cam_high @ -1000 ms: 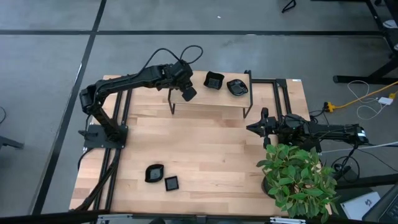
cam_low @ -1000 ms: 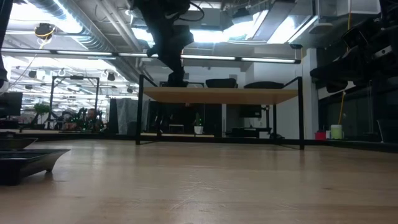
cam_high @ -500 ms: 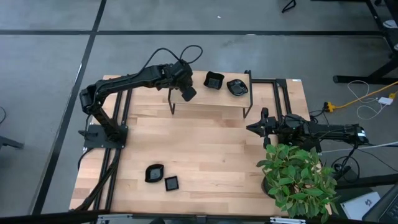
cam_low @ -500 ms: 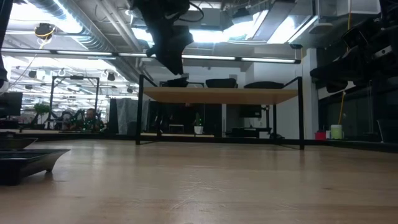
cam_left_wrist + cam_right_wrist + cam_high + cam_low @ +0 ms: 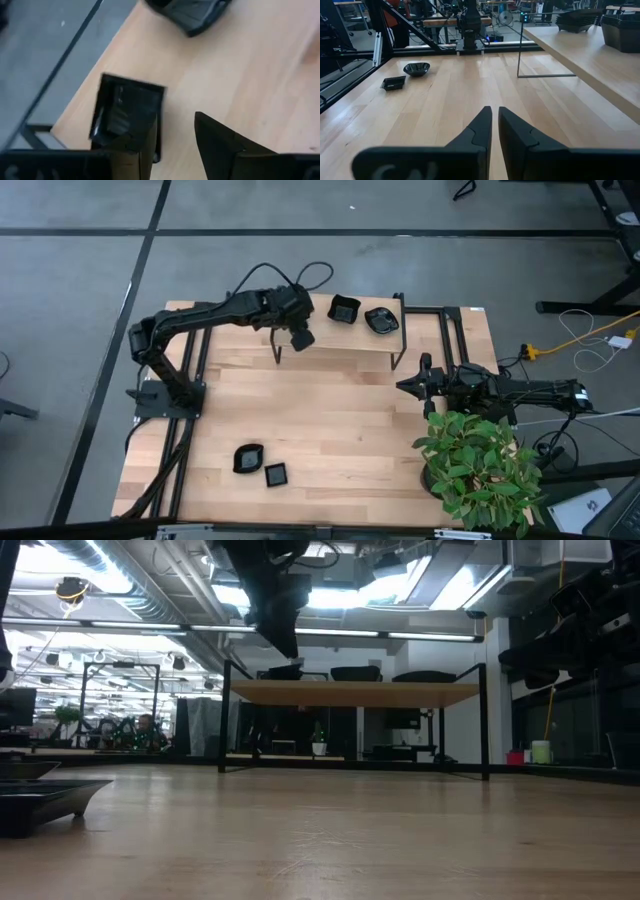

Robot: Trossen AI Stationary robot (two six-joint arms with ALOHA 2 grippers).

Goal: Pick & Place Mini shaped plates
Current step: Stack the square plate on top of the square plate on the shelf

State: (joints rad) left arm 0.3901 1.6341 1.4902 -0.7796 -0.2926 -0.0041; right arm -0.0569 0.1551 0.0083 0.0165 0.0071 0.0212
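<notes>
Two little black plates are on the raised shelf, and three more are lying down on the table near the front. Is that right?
No. The high view shows only two plates on the table near the front: a rounded plate and a square plate beside it. The shelf holds three plates, one of them a square one under the left claw.

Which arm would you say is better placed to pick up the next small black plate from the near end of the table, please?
Probably the left: its claw hangs open by the raised wooden shelf, on the side of the two glossy black mini plates. The right claw rests nearly shut at the right side of the table, beside the green potted plant.
</notes>
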